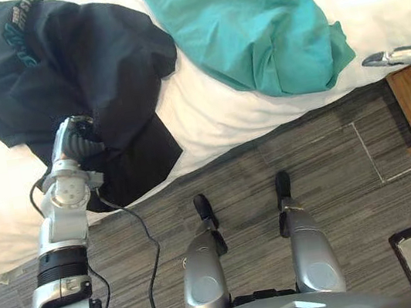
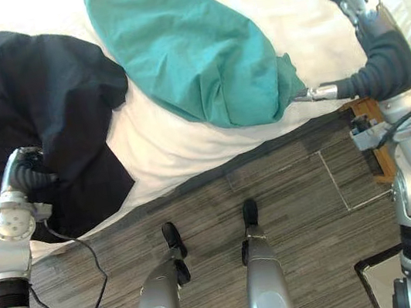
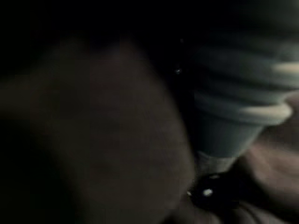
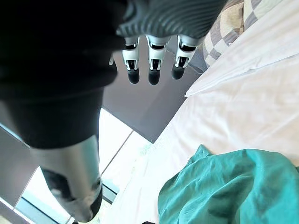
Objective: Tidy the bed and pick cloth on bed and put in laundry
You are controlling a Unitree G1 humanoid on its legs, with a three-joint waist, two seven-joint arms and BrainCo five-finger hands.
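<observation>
Nearest you is the grey plank floor (image 1: pixel 306 146), which runs up to the near edge of the white bed (image 1: pixel 207 114).

At that edge, on the robot's left, your left robot hand (image 1: pixel 74 139) is pushed into a black garment (image 1: pixel 91 70). Its wrist cover shows, but the fingers are buried in the dark folds. The left wrist view gives only dark cloth and part of the hand's ribbed grey cover close up, so you cannot tell whether the hand is spread or clamped on the fabric. The black garment lies crumpled across the left part of the bed, and its lower flap reaches the bed's near edge by that wrist.

Just beside it, further in and toward the right, a teal cloth (image 1: pixel 248 30) lies bunched on the sheet. Its near corner sits close to the bed's edge.

Your right robot hand (image 2: pixel 360 4) is raised over the right side of the bed and holds nothing. Its fingers (image 4: pixel 149 70) are straight and side by side, and the thumb sticks out apart from them. Below it, the right wrist view shows the teal cloth on the white sheet. Beyond that is a checked pillow (image 4: pixel 224 28) at the far end of the bed.
</observation>
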